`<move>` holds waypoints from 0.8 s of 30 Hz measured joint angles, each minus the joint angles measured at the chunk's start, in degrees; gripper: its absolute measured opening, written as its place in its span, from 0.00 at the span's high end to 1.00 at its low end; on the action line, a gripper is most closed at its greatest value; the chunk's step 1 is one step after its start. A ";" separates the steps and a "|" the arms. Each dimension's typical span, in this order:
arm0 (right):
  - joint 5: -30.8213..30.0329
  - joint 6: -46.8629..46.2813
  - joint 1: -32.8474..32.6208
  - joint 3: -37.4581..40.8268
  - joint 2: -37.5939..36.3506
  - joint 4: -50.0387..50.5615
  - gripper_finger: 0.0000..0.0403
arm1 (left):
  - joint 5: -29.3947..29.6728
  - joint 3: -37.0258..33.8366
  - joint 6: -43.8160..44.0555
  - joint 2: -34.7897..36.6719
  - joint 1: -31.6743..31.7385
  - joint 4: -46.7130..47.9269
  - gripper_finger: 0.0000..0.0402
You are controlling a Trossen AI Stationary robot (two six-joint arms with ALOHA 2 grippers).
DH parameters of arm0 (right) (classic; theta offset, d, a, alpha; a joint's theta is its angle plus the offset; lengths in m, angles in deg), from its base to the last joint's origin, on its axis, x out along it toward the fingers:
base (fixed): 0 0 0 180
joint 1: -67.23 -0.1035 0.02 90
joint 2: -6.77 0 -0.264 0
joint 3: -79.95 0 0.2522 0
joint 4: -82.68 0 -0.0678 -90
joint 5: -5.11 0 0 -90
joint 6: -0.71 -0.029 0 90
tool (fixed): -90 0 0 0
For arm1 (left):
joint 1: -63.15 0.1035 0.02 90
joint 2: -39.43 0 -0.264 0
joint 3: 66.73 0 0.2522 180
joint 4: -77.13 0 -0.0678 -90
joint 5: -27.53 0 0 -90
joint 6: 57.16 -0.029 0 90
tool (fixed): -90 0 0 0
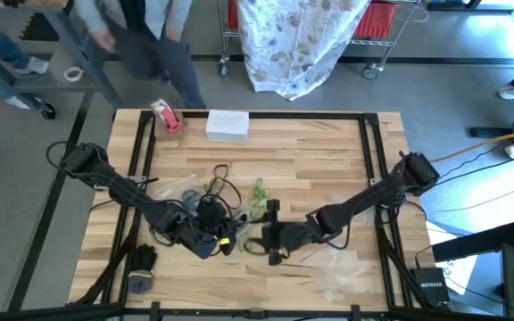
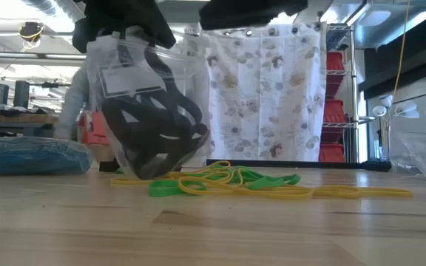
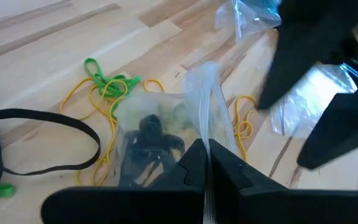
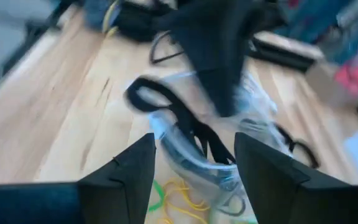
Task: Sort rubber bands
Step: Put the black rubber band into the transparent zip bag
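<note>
Sitting on the wooden table (image 1: 310, 160), both arms meet near the front middle, the left gripper (image 3: 207, 163) pinched shut on the top edge of a clear plastic bag (image 2: 150, 111) stuffed with black rubber bands (image 2: 154, 137), the right gripper (image 4: 194, 165) partly open just beside that bag, and loose yellow bands (image 2: 272, 191) and green bands (image 2: 261, 178) lying on the wood right under it
</note>
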 joint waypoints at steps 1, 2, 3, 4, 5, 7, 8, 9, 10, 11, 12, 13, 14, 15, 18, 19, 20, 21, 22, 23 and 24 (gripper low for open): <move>1.30 4.09 -0.23 0.02 0.09 0.04 0.48 | -0.01 0.00 -0.01 0.00 0.00 -0.15 1.00; 2.47 7.94 -0.26 0.02 0.44 -0.37 0.48 | -0.01 0.00 -0.02 0.00 0.00 -0.29 1.00; 3.07 10.97 -0.30 -0.01 0.81 -1.07 0.48 | -0.01 0.00 -0.04 0.00 0.00 -0.46 1.00; 3.05 12.93 -0.33 -0.02 1.02 -0.83 0.48 | 0.01 0.00 -0.05 0.00 0.00 -0.81 1.00; 2.30 14.15 -0.26 0.04 1.44 -0.58 0.48 | 0.01 0.00 -0.09 0.00 0.00 -1.18 1.00; 0.09 14.77 0.80 0.04 2.53 -2.35 0.48 | -0.02 0.00 -0.54 0.00 0.00 -2.41 1.00; -0.73 15.39 1.17 0.04 2.96 -2.45 0.48 | -0.13 0.00 -1.07 0.00 0.00 -3.18 1.00; -0.80 15.84 1.88 0.04 3.51 -3.14 0.48 | -0.17 0.00 -1.49 0.00 0.00 -3.85 1.00; -0.85 16.71 2.47 0.02 4.03 -3.78 0.48 | -0.17 0.02 -1.65 0.00 0.00 -4.31 1.00; -0.75 17.24 2.84 0.02 4.61 -3.82 0.48 | -0.23 0.02 -1.83 0.00 0.00 -4.40 1.00; -0.50 17.78 3.07 0.02 5.18 -3.89 0.48 | -0.28 0.02 -2.05 0.00 0.00 -4.50 1.00; -0.14 18.29 3.26 0.02 5.62 -3.60 0.48 | -0.34 0.02 -2.10 0.00 0.02 -4.53 1.00; 0.04 18.41 3.31 0.02 5.99 -3.20 0.48 | -0.36 0.02 -2.10 0.00 0.06 -4.34 1.00; -0.34 18.37 3.29 0.02 6.38 -3.18 0.49 | -0.38 0.02 -2.14 0.00 0.11 -4.34 1.00; -0.72 17.81 3.26 0.02 6.59 -1.58 0.57 | -0.43 0.02 -2.75 0.00 0.13 -4.27 1.00; -0.69 16.83 3.16 0.02 6.62 -1.47 0.62 | -0.42 0.02 -2.88 0.00 0.13 -4.26 1.00; -0.63 15.33 2.77 0.02 6.63 -1.43 0.67 | -0.42 0.02 -3.03 0.00 0.13 -4.06 1.00; -0.67 14.00 2.43 0.02 6.63 -1.25 0.74 | -0.42 0.02 -3.17 0.00 0.13 -4.01 1.00; -0.71 13.34 2.10 0.02 6.52 -1.06 0.81 | -0.39 0.02 -3.24 0.00 0.13 -3.98 1.00; -0.61 12.62 1.67 0.02 6.27 -0.67 0.89 | -0.36 0.02 -3.22 0.00 0.13 -3.79 1.00; -0.05 12.42 1.11 0.02 5.96 -0.29 0.94 | -0.36 0.02 -3.14 0.00 0.13 -3.51 1.00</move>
